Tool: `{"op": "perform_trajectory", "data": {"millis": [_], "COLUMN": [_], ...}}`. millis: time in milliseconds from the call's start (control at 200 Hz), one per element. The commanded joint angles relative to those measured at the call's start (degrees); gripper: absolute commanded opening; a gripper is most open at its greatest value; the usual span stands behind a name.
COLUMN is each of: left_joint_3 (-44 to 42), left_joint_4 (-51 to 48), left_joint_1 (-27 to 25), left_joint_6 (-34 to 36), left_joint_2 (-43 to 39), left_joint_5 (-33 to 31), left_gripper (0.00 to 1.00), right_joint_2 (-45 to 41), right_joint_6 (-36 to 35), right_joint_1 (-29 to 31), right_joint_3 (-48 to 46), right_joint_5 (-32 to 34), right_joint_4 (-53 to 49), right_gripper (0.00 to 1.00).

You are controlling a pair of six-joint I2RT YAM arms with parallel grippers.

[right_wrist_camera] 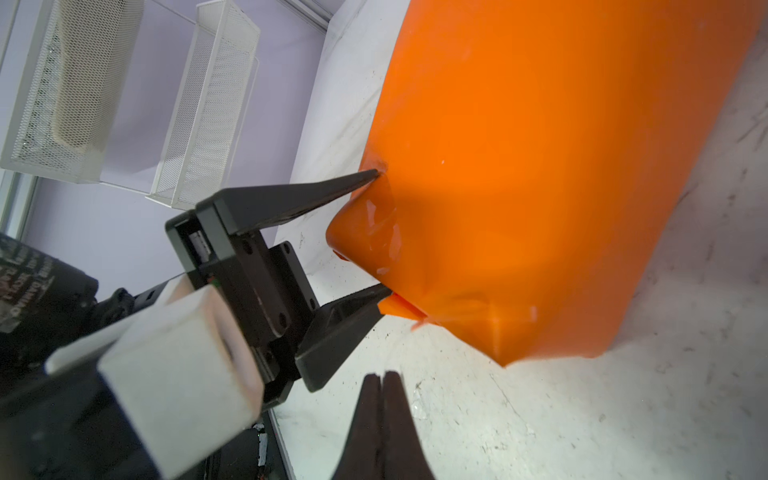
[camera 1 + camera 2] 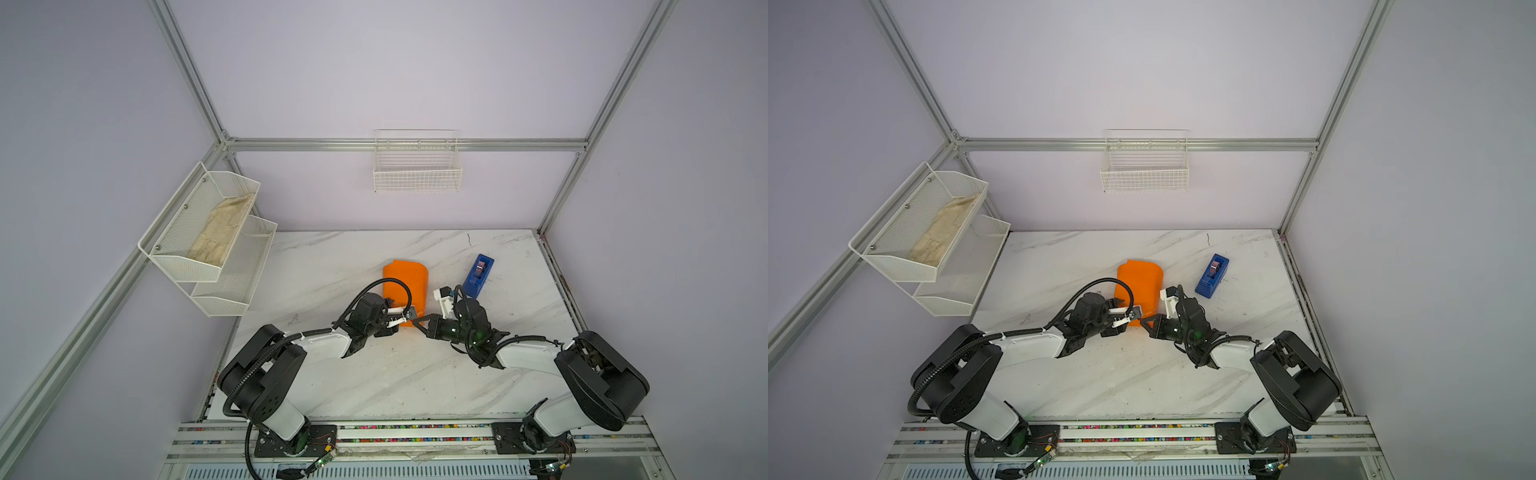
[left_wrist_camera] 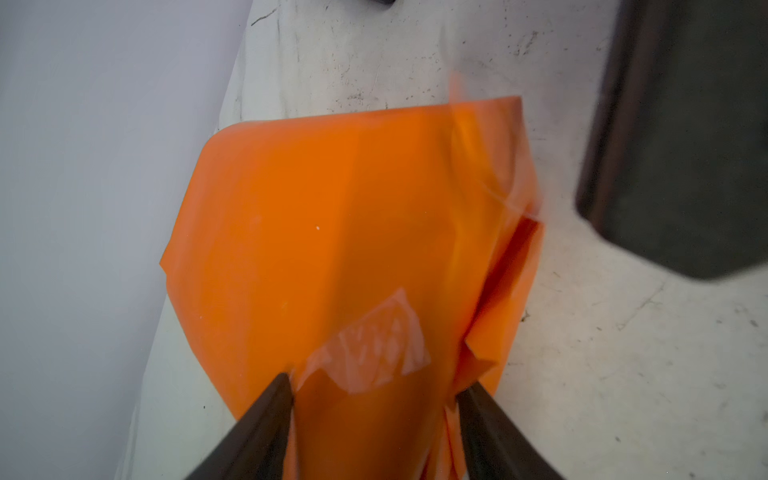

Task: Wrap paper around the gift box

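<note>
The paper is already a rounded orange bundle lying on the counter, just to the left of the blue tape dispenser in both top views. The gift box is not visible anywhere; my guess is it sits inside that bundle.

And here is the left gripper, spread wide, one fingertip on each side of the bundle's end, the end farther from the tape dispenser. A clear patch of tape sits right between the tips. The right gripper is pressed together, holding nothing, with its point low over the counter just short of that same end.

This looks like closing the end flaps. To do it well, the left gripper should squeeze both side folds in evenly so the bundle does not skid toward the tape dispenser. The closed right tip can pin the loose corner flat before any release.

Hard to read: whether that tape patch holds a seam, and how the bundle's end nearer the tape dispenser is finished. The paper's edge in the left wrist view is smeared with blur.
</note>
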Motion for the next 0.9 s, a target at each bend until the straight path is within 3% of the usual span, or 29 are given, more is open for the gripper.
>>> {"op": "perform_trajectory", "data": {"millis": [0, 540, 895], "left_joint_3": [-0.5, -0.4, -0.4], "left_joint_4": [-4.2, -4.1, -4.2], "left_joint_1": [0.4, 0.4, 0.4], "left_joint_6": [-0.9, -0.9, -0.9], "left_joint_2": [0.1, 0.2, 0.3], "left_joint_5": [1.6, 1.7, 1.7], "left_gripper": [0.62, 0.62, 0.62], "right_joint_2": [0.8, 10.5, 12.5], "right_joint_6": [-0.5, -0.6, -0.8], "right_joint_1": [0.3, 2.8, 2.8], "right_joint_3": [1.9, 4.6, 4.2], "right_joint_5": [-1.1, -4.9, 0.0], "right_joint_4": [5.0, 13.4, 10.4], "right_gripper": [0.0, 0.0, 0.0]}}
